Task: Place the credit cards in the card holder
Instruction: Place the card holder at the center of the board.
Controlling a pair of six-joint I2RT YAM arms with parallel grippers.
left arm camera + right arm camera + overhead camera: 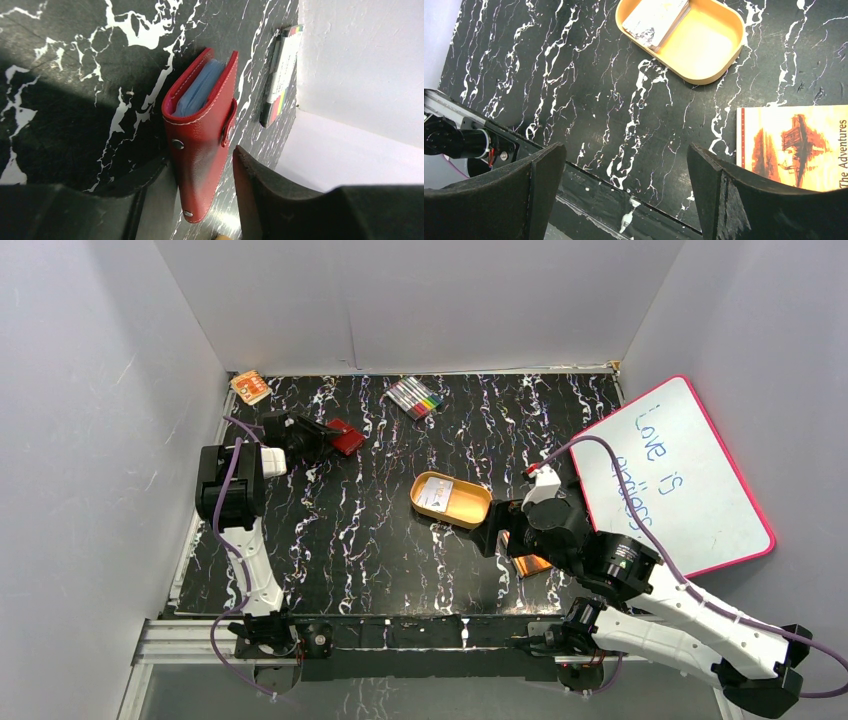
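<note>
The red card holder [345,437] lies at the back left of the table, folded, with pale-blue sleeves showing at its open edge [200,140]. My left gripper [318,437] straddles its near end [202,167]. The jaws stand apart: the left finger is against the wallet and there is a gap at the right finger. The credit cards [436,492] lie stacked in the far end of an orange oval tray [655,17]. My right gripper [490,535] hovers near the tray, wide open with nothing between its fingers [625,150].
The orange tray [474,512] sits mid-table [704,75]. An orange-brown book [796,150] lies under the right arm [530,565]. A whiteboard [680,480] leans at the right. Coloured markers [415,397] [280,75] and a small orange pack [250,387] lie by the back wall.
</note>
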